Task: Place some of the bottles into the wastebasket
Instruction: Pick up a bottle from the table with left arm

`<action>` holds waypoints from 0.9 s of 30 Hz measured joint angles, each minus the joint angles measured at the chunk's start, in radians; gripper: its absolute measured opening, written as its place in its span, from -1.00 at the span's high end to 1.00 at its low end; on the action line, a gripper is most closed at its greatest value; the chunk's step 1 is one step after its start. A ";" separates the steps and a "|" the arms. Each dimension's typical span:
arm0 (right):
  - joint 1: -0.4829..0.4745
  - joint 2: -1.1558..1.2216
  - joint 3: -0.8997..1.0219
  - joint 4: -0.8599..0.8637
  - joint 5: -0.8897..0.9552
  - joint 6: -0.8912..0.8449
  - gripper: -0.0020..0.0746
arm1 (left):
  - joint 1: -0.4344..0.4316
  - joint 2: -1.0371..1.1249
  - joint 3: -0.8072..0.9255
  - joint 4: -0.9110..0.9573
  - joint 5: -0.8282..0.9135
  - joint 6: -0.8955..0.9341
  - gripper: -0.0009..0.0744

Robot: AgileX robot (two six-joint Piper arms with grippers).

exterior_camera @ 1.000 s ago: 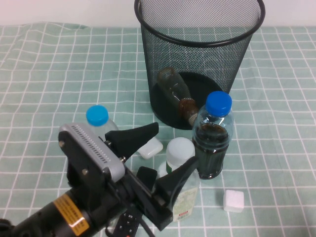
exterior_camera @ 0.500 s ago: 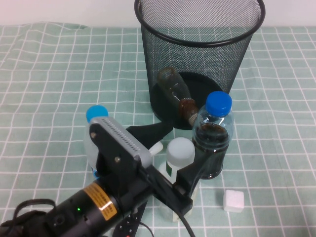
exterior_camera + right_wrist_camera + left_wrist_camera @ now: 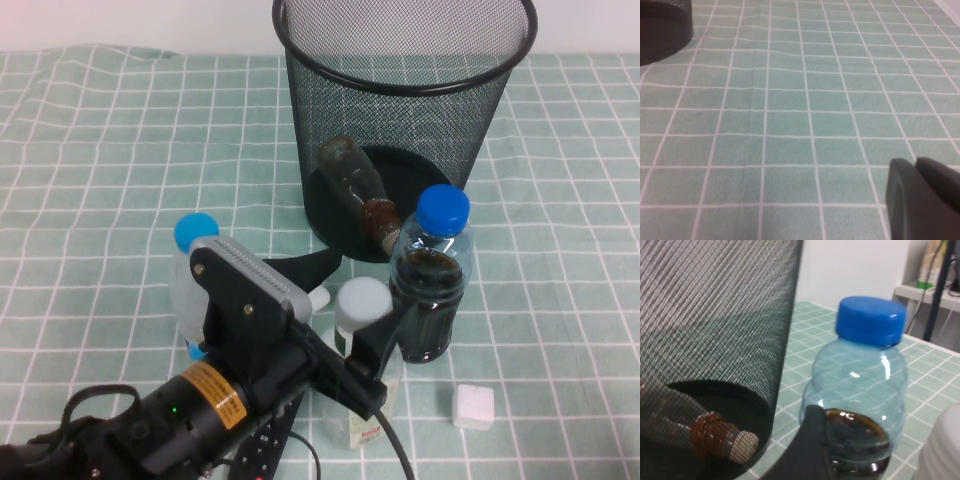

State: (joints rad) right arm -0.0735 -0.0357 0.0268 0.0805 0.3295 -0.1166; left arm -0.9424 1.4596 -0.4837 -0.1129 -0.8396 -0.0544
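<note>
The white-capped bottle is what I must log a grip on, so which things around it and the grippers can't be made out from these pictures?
- White-capped bottle: high view, the left arm covers most of its body; contact with the open left gripper is unclear.
- Pale-blue-capped bottle: high view, lower part behind that arm.
- Right gripper: right wrist view, shut, cut off by the edge; absent from the high view.
- Brown bottle in wastebasket: mesh blurs it.

The wastebasket (image 3: 405, 120) stands at twelve o'clock on the bench (image 3: 100, 150), with one bottle (image 3: 358, 190) lying inside it (on its side). Another bottle (image 3: 362, 330) stands near the middle, just before the wastebasket.
</note>
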 joint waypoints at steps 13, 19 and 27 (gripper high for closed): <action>0.000 0.000 0.000 0.000 0.000 0.000 0.97 | 0.006 0.014 -0.013 0.002 0.045 0.000 0.10; 0.000 0.000 0.000 0.000 0.000 0.000 0.97 | 0.006 -0.105 -0.103 0.044 0.408 0.002 0.10; 0.000 0.000 0.000 0.000 0.000 0.000 0.97 | 0.006 -0.316 -0.359 0.076 0.954 0.002 0.10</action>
State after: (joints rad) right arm -0.0735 -0.0357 0.0268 0.0805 0.3295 -0.1166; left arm -0.9360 1.1437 -0.8424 -0.0366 0.1142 -0.0525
